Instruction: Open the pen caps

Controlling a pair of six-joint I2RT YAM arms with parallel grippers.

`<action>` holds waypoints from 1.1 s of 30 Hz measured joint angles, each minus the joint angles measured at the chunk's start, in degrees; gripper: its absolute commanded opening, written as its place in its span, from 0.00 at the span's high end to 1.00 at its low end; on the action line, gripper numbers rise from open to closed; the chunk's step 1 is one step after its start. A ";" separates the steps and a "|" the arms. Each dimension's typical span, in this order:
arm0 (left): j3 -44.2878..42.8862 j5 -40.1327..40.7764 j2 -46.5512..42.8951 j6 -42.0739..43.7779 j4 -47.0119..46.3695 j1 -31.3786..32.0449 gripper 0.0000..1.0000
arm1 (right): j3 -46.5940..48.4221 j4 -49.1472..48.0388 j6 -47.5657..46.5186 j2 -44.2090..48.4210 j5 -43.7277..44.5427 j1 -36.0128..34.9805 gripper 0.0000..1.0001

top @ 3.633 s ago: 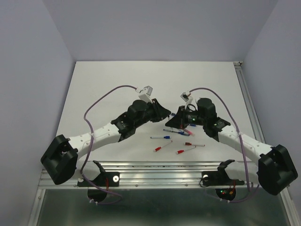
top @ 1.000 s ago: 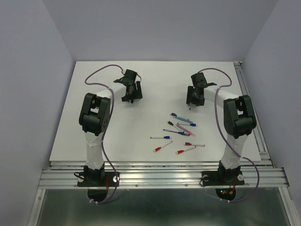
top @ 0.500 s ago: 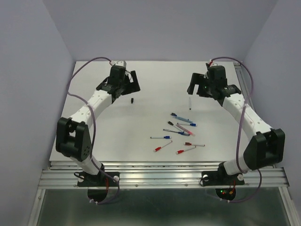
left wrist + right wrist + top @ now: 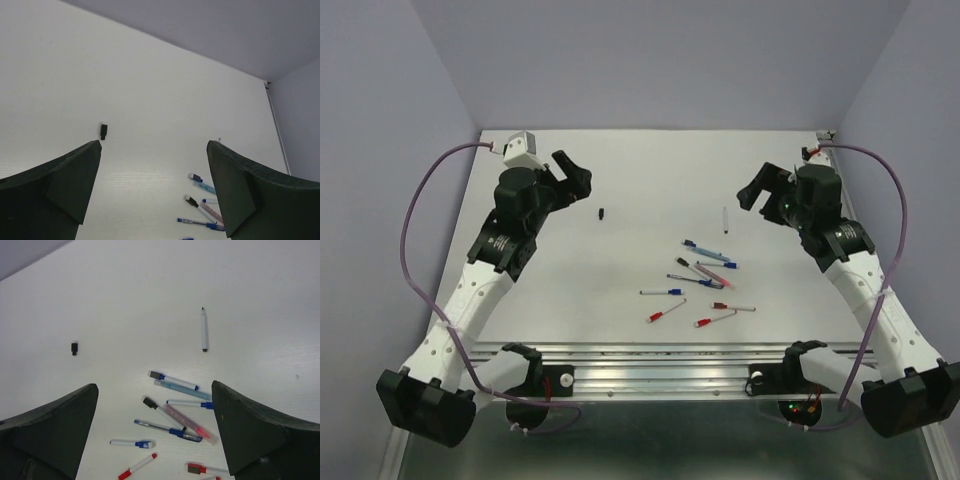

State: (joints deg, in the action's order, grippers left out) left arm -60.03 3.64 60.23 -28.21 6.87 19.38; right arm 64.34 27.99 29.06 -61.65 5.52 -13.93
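**Both grippers wide open and empty; one black cap lying loose**

From the overhead camera I saw the left gripper held over the far left part of the white table. Its jaws were spread wide with nothing between them. The right gripper hung over the far right side, equally agape and empty. Each wrist camera confirmed this: only bare table and distant pens showed between the dark fingers.

A small black pen cap lay alone on the table, near the left gripper and to its right, touching nothing. Well apart from it, near the right gripper, an uncapped pen lay by itself. In the right wrist view it showed a white barrel with a thin bare tip at one end and a dark plug at the other.

The remaining pens sat in a loose cluster right of centre, closer to the arm bases than the uncapped pen was. Several in the middle crossed or touched. I made out a blue-capped pen, a black-capped pen and a pink translucent pen. A white pen with a blue end and a red-ended pen lay apart at the cluster's near edge. I could not tell whether every pen there wore its cap.
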 measured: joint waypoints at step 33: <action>17.33 -10.36 -4.92 -6.34 -6.49 0.44 0.01 | -25.75 16.85 55.32 -7.37 18.43 -41.72 0.25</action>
State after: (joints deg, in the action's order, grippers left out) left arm -42.70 -6.72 55.31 -34.54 0.38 19.81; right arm 38.59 44.84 84.38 -69.01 23.94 -55.66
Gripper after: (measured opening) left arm 0.986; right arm 0.781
